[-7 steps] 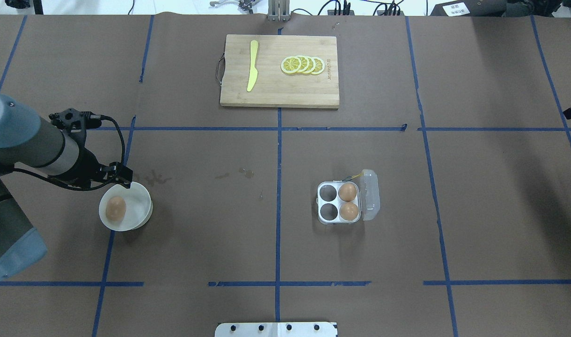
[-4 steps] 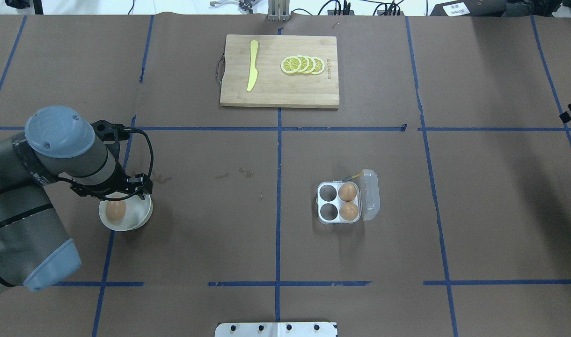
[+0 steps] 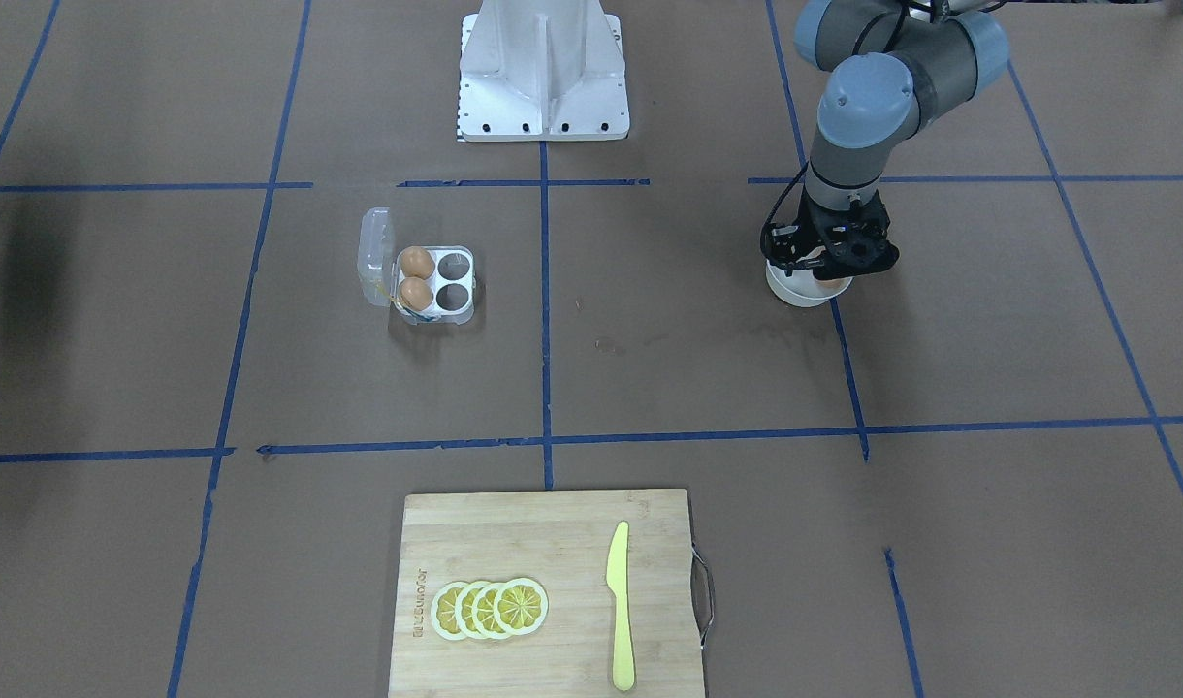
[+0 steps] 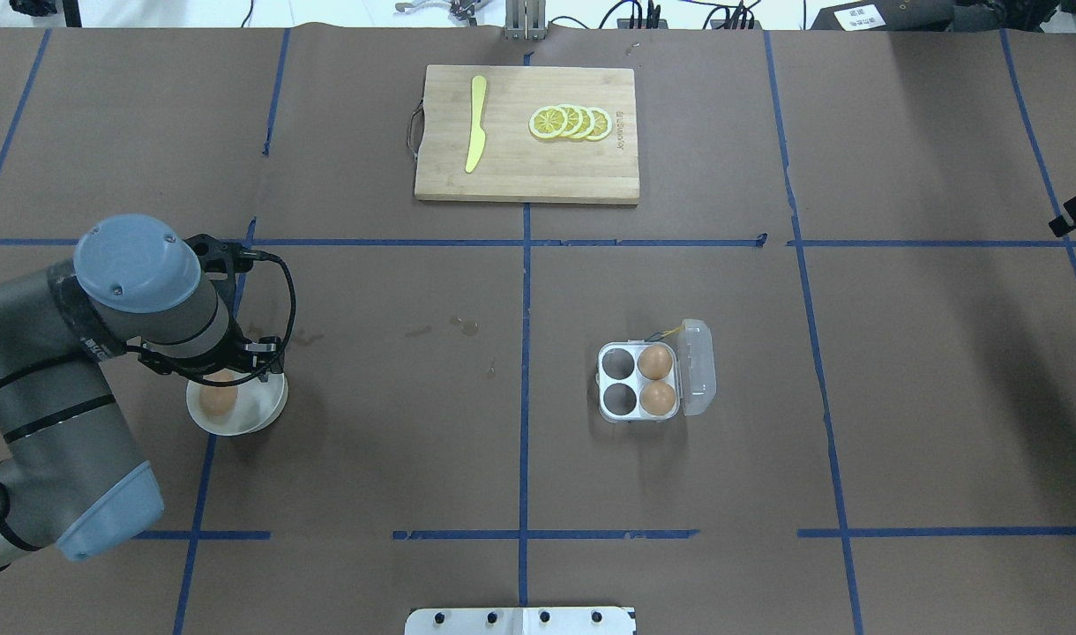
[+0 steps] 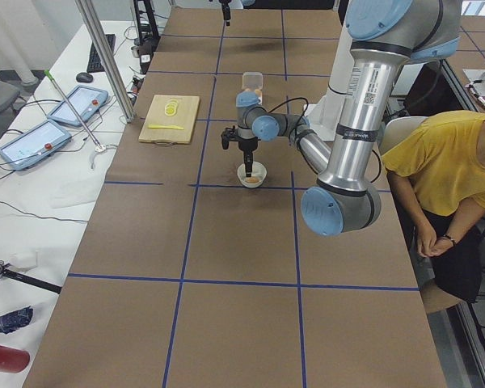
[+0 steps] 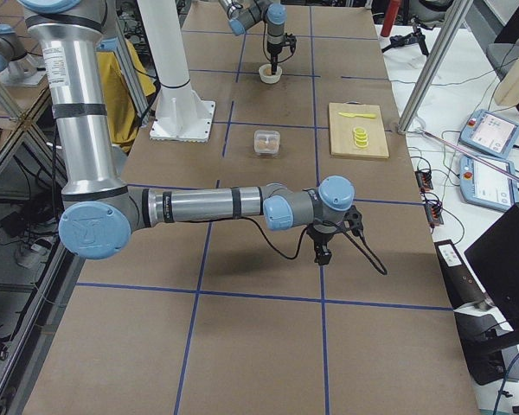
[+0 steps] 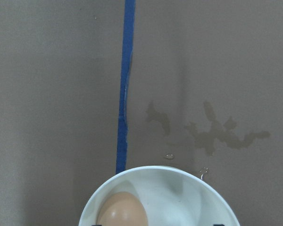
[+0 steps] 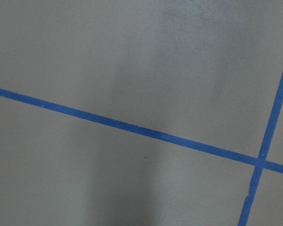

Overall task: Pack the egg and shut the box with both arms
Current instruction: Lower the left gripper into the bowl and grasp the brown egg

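Observation:
A light-brown egg (image 4: 218,394) lies in a round white bowl (image 4: 272,407) at the table's left; it also shows in the left wrist view (image 7: 122,213). My left gripper (image 3: 826,273) hangs straight down over the bowl, open, its fingers either side of the egg and above it. The box (image 4: 603,381), a clear four-cup carton, sits right of centre with its lid (image 4: 698,366) open. Two eggs (image 4: 654,362) fill its right cups; the two left cups are empty. My right gripper (image 6: 322,256) hovers over bare table far to the right; I cannot tell its state.
A wooden cutting board (image 4: 526,172) with a yellow knife (image 4: 475,123) and lemon slices (image 4: 571,122) lies at the far middle. The robot's white base (image 3: 543,78) stands at the near edge. A person in yellow (image 5: 436,162) sits beside the table.
My left arm has swung right and come over the bowl, so its wrist now covers the bowl's far rim. The egg and the box have not moved.

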Motion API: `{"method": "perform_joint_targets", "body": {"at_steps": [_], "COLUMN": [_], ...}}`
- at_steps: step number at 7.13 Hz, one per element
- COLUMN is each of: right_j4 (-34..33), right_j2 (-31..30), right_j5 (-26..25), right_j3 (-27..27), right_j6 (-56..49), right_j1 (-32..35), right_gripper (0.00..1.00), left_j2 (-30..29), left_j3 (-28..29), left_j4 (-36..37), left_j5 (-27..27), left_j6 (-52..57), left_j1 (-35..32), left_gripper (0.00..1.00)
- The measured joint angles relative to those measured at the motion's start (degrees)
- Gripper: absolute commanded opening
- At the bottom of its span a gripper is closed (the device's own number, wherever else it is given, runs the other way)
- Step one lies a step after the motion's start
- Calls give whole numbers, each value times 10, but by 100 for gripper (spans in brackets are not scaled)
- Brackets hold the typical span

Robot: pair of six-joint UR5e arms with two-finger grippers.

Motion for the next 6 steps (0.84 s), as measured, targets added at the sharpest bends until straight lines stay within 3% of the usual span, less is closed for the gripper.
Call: {"method": "perform_joint_targets", "body": {"at_steps": [6], "right_j4": [0], "right_j2": [1], "right_j5": [7], "right_j3": [-8], "right_j6": [0], "right_j1": [-4], "right_gripper": [100], "left_j2": [2], "left_j3": [14], "left_j4": [-1], "left_j5": [-1], "left_j6": [3], "left_j1": [7], "left_gripper": [75]}}
